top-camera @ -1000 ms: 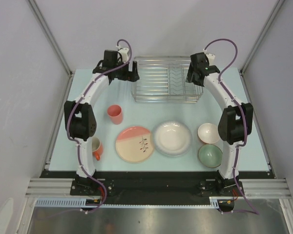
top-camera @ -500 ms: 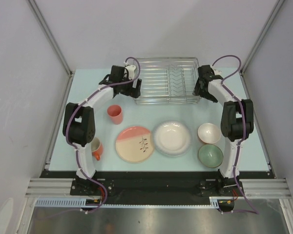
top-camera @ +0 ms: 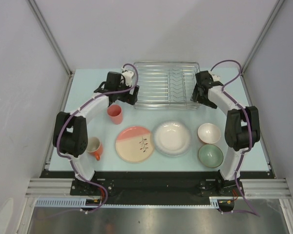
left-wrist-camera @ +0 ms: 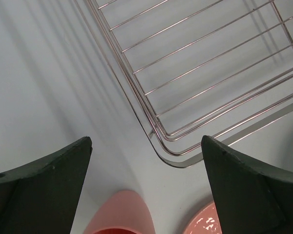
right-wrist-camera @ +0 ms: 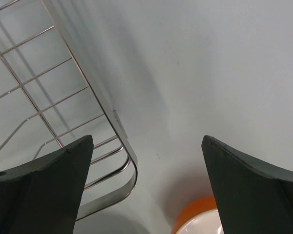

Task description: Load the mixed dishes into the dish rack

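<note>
Both arms have pulled back toward the bottom of the frame, away from the far side of the dish rack. Now they sit by its two near corners.

My left gripper has its fingers spread wide with nothing in them. It hangs above the salmon-pink tumbler, left of the middle. My right gripper is spread wide and bare too, above the small cream bowl.

No dish is in the rack yet. The orange mug, pink-and-cream plate, white plate and small green bowl wait in a row lower down.

I think the cream bowl comes first. If a finger lands on its rim, it could tip and roll. A finger could also catch the rack's wire corner.
</note>
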`<action>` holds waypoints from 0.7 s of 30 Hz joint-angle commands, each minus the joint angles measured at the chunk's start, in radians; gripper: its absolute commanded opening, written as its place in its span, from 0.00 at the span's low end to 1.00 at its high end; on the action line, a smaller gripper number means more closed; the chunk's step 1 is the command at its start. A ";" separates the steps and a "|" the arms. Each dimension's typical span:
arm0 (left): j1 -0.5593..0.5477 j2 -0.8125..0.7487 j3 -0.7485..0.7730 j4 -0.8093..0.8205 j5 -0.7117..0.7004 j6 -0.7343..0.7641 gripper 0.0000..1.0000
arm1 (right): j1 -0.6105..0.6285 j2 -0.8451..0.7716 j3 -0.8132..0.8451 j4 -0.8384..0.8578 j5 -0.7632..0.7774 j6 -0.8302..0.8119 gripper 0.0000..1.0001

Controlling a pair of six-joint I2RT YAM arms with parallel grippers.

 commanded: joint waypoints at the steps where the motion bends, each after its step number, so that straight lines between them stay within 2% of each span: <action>1: -0.020 -0.085 -0.083 0.008 0.025 0.023 1.00 | 0.015 -0.041 -0.012 -0.017 0.027 0.026 0.99; 12: -0.025 -0.128 -0.105 -0.009 0.028 0.025 1.00 | 0.023 -0.145 -0.015 0.022 0.016 0.003 1.00; 21: -0.025 -0.134 -0.123 0.003 -0.001 0.053 1.00 | 0.020 -0.214 -0.020 -0.034 0.050 0.020 1.00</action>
